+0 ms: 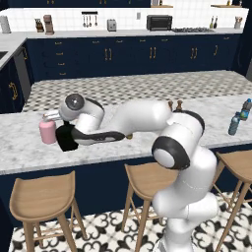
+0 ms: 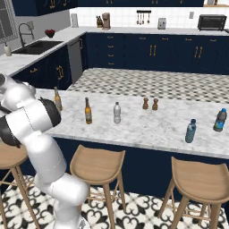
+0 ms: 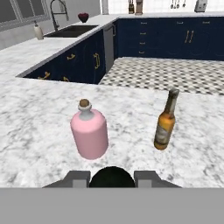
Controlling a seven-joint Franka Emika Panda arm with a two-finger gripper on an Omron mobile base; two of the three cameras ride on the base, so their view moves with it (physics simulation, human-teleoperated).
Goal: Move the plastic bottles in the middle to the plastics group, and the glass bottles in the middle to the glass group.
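gripping one black bottle (image 3: 111,176), the gripper (image 1: 67,138) faces one pink bottle (image 3: 89,133), one beer bottle (image 2: 88,111).

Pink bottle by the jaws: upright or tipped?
Upright. The pink bottle stands on its base on the counter, cap up, beside the brown beer bottle.

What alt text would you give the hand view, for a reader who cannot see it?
A squat pink bottle and a slim brown beer bottle stand apart on a white marble counter, seen from just above a round black bottle sitting between the fingers of the gripper. Behind lie dark blue cabinets and a sink.
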